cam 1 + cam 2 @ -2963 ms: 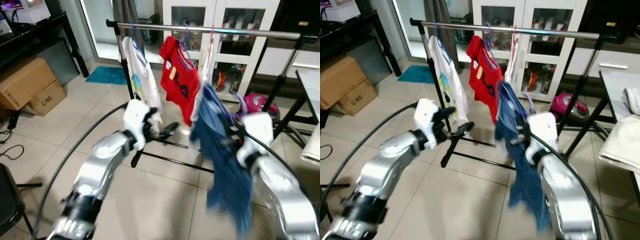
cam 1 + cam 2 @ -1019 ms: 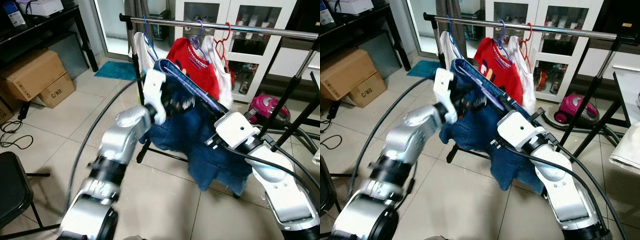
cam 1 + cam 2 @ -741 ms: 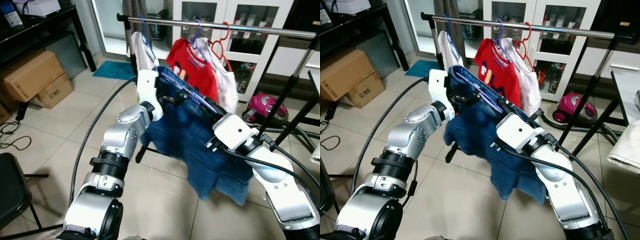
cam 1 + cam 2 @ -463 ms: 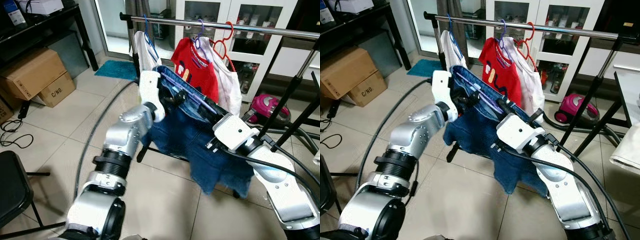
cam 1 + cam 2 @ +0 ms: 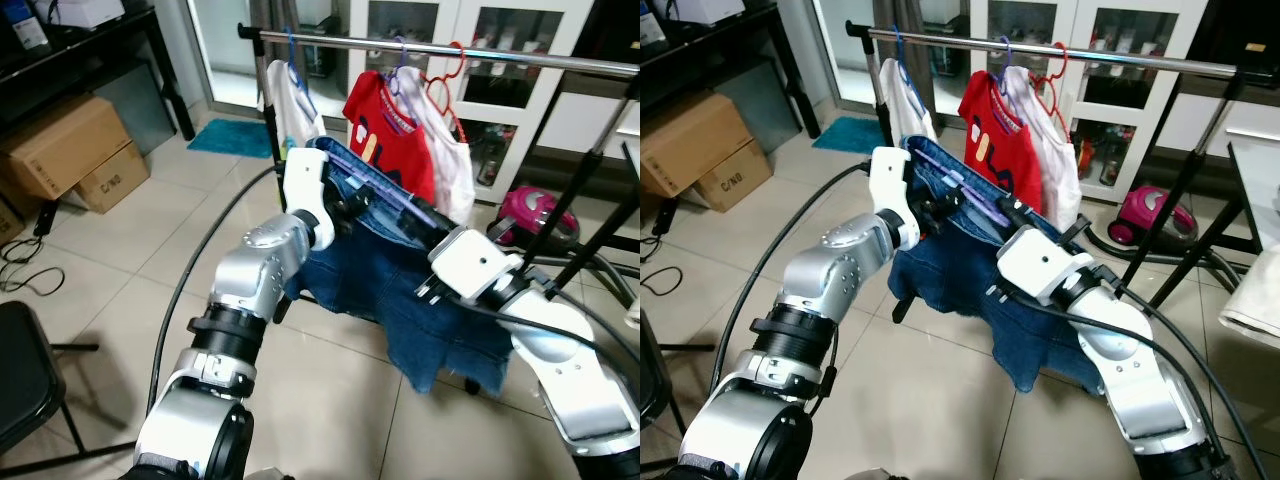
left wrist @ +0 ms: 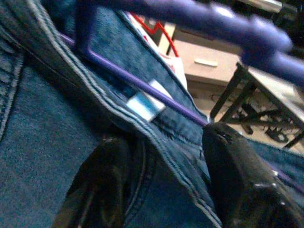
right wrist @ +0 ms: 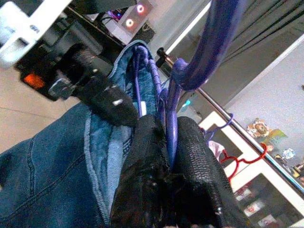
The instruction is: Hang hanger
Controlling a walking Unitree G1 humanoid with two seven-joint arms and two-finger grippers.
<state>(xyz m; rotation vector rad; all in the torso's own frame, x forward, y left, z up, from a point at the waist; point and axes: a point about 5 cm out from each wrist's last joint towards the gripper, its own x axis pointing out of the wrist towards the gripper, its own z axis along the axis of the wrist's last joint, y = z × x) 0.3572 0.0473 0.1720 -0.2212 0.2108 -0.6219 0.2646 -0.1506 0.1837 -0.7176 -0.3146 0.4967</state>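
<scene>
A purple hanger [image 5: 388,197] carrying a blue denim garment [image 5: 440,330] is held below and in front of the silver clothes rail [image 5: 450,50]. My right gripper [image 7: 167,124] is shut on the purple hanger's neck just under its hook [image 7: 199,57]. My left gripper [image 6: 166,161] is at the other end of the denim's waistband [image 6: 142,126]. It is open, its fingers [image 6: 102,175] standing apart with the waistband edge running between them. In the head views the left gripper [image 5: 345,205] sits left of the right gripper [image 5: 1012,215], and the denim hangs under both.
On the rail hang a white shirt [image 5: 290,100], a red T-shirt [image 5: 385,130] and a white garment on a red hanger [image 5: 448,150]. Cardboard boxes [image 5: 70,150] stand left, a black chair [image 5: 20,380] near left, a pink vacuum [image 5: 525,215] right. The rail's right half is bare.
Three seconds ago the denim hung straight down from my right gripper and the left was apart. Now both arms hold it spread below the rail; in the last second it has barely moved.
</scene>
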